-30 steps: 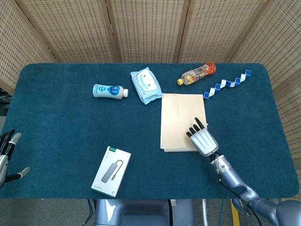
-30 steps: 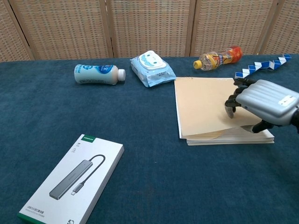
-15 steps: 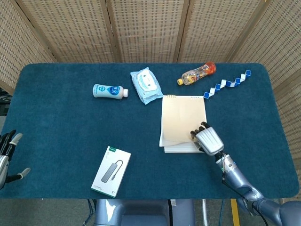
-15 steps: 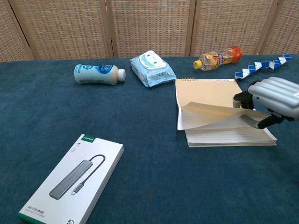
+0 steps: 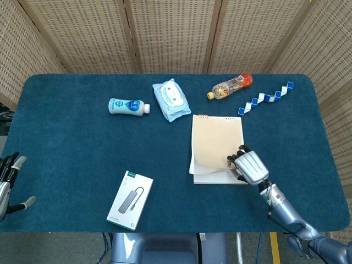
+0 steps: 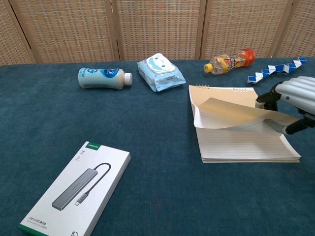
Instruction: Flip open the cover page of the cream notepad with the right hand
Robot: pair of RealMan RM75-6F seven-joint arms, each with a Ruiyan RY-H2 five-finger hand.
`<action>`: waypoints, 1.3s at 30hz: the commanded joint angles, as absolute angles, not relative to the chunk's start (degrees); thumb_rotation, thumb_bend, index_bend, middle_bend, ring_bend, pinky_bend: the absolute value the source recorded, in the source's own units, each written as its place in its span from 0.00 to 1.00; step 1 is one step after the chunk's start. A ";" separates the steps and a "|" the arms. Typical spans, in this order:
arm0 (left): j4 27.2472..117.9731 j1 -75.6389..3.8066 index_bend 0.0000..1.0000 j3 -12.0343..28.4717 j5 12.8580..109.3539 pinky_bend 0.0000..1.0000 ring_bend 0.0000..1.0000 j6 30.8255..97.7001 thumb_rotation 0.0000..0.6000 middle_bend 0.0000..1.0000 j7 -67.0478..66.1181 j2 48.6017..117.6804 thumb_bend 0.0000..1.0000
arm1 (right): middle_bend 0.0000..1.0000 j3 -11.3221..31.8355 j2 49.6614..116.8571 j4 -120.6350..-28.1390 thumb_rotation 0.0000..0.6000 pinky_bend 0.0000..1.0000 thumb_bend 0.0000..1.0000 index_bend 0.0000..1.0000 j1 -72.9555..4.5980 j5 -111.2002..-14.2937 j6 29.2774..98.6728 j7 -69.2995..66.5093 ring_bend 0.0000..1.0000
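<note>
The cream notepad [image 5: 215, 144] [image 6: 246, 142] lies right of the table's middle, its spiral edge toward the far side. My right hand [image 5: 250, 166] [image 6: 295, 98] pinches the near right corner of the cover page [image 6: 236, 114] and holds it lifted and curled, so the lined page [image 6: 241, 145] beneath shows. My left hand [image 5: 10, 181] hangs at the table's near left edge, fingers apart, holding nothing.
A white bottle [image 5: 128, 106] lies at the back left, a wipes pack [image 5: 171, 99] beside it, an orange drink bottle [image 5: 232, 86] and a blue-white folding toy [image 5: 265, 98] at the back right. A white boxed USB hub [image 5: 130, 199] sits near the front.
The right hand has risen and drawn back toward the near right with the cover page, which went from flat to peeled up. The notepad slid slightly right. The left hand stayed still.
</note>
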State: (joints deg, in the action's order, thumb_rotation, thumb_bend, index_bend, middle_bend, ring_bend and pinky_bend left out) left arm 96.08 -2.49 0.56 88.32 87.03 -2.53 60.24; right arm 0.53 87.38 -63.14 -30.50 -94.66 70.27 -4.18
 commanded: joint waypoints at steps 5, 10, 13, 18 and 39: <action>96.08 -2.39 0.00 0.39 88.64 0.00 0.00 87.24 1.00 0.00 -2.66 60.34 0.00 | 0.62 -3.35 81.90 -68.66 1.00 0.26 0.62 0.66 -29.27 -98.87 73.01 -7.75 0.51; 96.24 -2.35 0.00 0.30 88.77 0.00 0.00 87.29 1.00 0.00 -2.84 60.39 0.00 | 0.62 -6.26 77.93 -71.96 1.00 0.26 0.62 0.66 -28.06 -102.94 76.51 -8.90 0.51; 96.27 -2.33 0.00 0.22 88.86 0.00 0.00 87.28 1.00 0.00 -3.09 60.49 0.00 | 0.62 -7.87 75.93 -73.74 1.00 0.26 0.62 0.66 -27.31 -104.96 78.21 -9.58 0.51; 96.34 -2.35 0.00 0.13 88.88 0.00 0.00 87.14 1.00 0.00 -3.52 60.65 0.00 | 0.62 -10.70 72.47 -77.07 1.00 0.29 0.64 0.67 -26.52 -108.28 80.03 -10.80 0.51; 97.60 -4.47 0.00 2.23 83.75 0.00 0.00 83.13 1.00 0.00 -5.29 60.69 0.00 | 0.62 14.06 69.95 -82.41 1.00 0.29 0.65 0.67 -45.12 -65.28 50.13 -0.84 0.51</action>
State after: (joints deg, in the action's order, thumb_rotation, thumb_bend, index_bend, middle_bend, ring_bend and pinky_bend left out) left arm 97.47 -4.35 2.07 83.95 83.24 -5.20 60.70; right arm 7.40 67.70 -86.09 -39.01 -76.07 58.04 -7.31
